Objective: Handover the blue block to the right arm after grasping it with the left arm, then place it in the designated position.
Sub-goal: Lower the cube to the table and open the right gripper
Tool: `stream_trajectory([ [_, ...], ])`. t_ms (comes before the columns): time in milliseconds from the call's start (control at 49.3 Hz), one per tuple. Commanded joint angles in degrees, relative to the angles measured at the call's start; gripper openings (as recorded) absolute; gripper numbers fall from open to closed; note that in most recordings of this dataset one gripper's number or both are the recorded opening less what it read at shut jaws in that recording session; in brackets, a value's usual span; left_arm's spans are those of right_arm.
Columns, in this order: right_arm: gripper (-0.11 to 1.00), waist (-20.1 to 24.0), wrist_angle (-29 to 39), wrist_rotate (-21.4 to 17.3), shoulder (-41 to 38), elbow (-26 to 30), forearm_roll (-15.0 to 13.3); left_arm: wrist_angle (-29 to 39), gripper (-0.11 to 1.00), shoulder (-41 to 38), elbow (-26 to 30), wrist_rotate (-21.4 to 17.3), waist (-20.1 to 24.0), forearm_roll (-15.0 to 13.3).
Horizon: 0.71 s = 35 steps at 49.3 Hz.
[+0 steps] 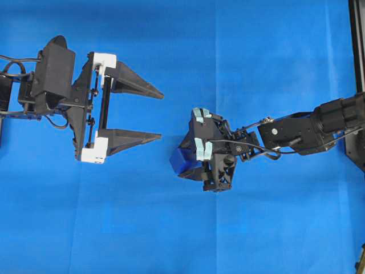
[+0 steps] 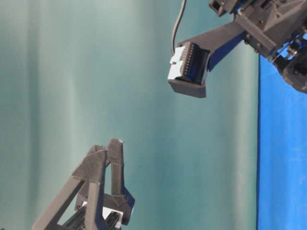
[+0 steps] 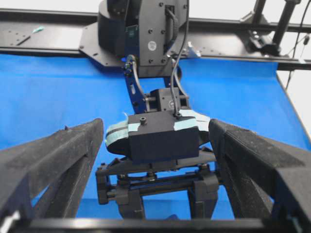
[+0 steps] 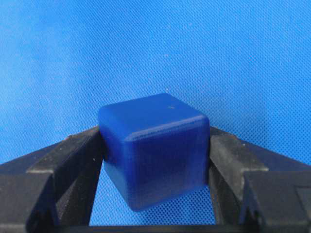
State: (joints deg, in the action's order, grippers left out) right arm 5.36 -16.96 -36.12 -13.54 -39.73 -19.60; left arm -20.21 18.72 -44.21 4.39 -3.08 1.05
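Note:
The blue block [image 1: 180,160] is a small navy cube held off the cloth near the middle of the overhead view. My right gripper [image 1: 186,165], the one with pale teal plates, is shut on it. In the right wrist view the blue block [image 4: 155,145] sits squarely between both black fingers [image 4: 73,160], touching each. My left gripper [image 1: 161,115], with white brackets, hangs to the left of the block, wide open and empty. In the left wrist view my left gripper [image 3: 155,126] frames the right arm's gripper body [image 3: 163,138], and the block is hidden behind it.
Bright blue cloth [image 1: 171,240] covers the whole work surface. A black frame rail [image 1: 356,45] runs along the right edge. In the left wrist view the right arm's base and a black rail [image 3: 48,39] stand at the back.

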Motion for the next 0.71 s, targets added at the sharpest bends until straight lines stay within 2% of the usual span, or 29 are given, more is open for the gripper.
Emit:
stream_trajectory([
  [0, 0.52, 0.4, -0.5, 0.2, 0.7, 0.7, 0.2, -0.4, 0.93, 1.0, 1.0, 0.0, -0.1, 0.1],
  [608, 0.54, 0.4, -0.1, -0.1, 0.2, 1.6, 0.5, -0.4, 0.93, 1.1, 1.1, -0.2, -0.1, 0.1],
  [649, 0.58, 0.4, 0.3, -0.1, 0.3, 1.8, 0.6, -0.4, 0.93, 1.0, 1.1, -0.2, -0.1, 0.1],
  [690, 0.7, 0.4, 0.6, -0.1, 0.3, 1.9, 0.7, -0.4, 0.93, 1.1, 1.1, -0.2, -0.1, 0.1],
])
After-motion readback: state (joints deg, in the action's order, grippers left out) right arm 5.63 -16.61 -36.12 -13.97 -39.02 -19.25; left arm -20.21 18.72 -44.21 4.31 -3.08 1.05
